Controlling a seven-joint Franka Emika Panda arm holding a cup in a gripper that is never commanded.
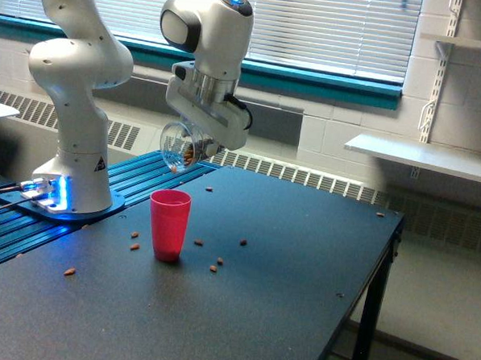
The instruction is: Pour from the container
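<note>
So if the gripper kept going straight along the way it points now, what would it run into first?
The gripper points down and toward the exterior view's left, holding the tilted container. Along that line the red cup looks first, or the table just beside it; depth is unclear from one view.

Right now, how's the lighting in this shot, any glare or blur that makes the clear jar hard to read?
In the exterior view, daylight through the slatted window blinds lights the scene evenly; the small clear round jar held tilted by the gripper shows pale reflections, so its brown pieces look indistinct. The opaque red plastic cup is sharp, and a blue glow marks the robot base.
</note>
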